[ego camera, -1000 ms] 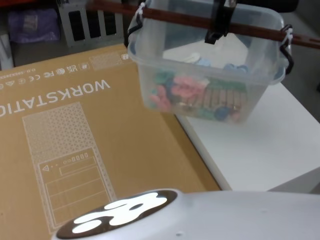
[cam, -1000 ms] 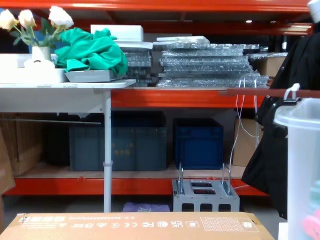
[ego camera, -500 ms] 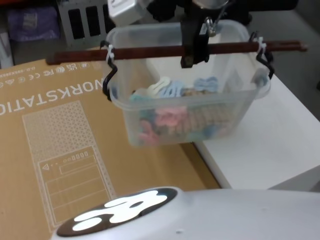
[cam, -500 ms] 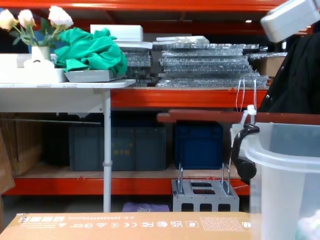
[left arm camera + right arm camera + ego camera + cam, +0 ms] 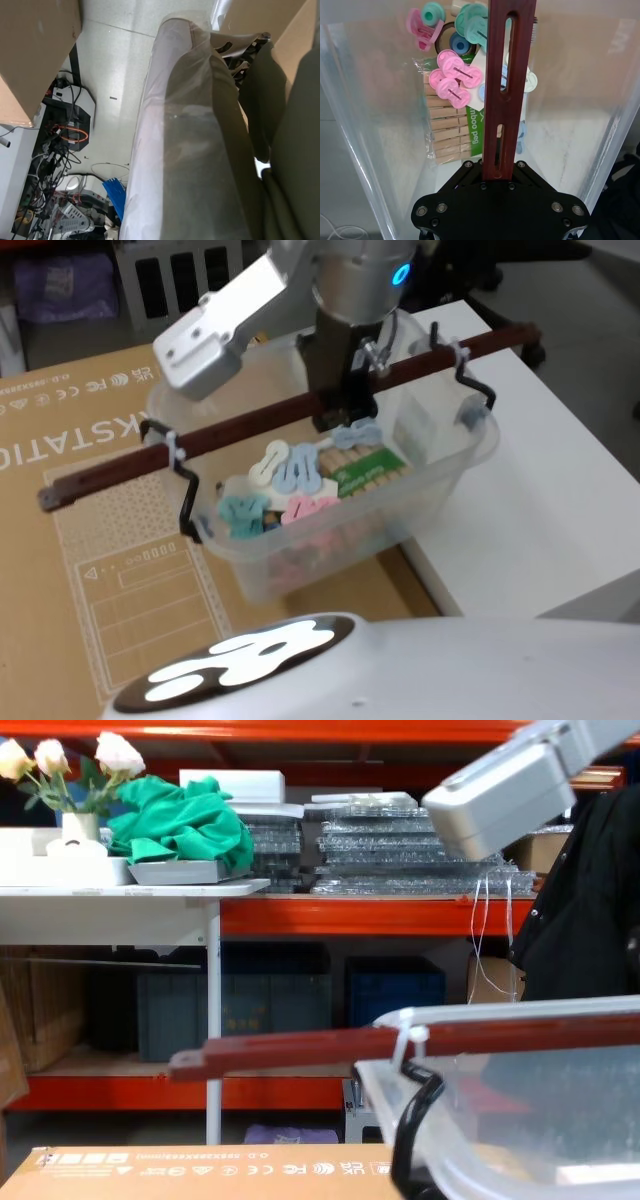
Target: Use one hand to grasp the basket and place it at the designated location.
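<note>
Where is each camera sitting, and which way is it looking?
Head view: up high, looking down at the basket hanging from the right gripper; the robot's body shows below.
Chest view: low, looking forward at shelves; the right arm crosses the top.
Left wrist view: on the left arm, facing the floor and cables.
Right wrist view: looking past its gripper into the basket.
Head and right wrist views share the handle and clips.

An orange-red shelving rack (image 5: pixel 330 915) spans the back, holding stacked clear plastic trays (image 5: pixel 410 850) above 2 dark blue crates (image 5: pixel 395 1005). A white side table (image 5: pixel 130 900) carries white flowers (image 5: pixel 60 760) and a green cloth (image 5: pixel 185 820). The floor (image 5: pixel 120 75) is pale grey.
</note>
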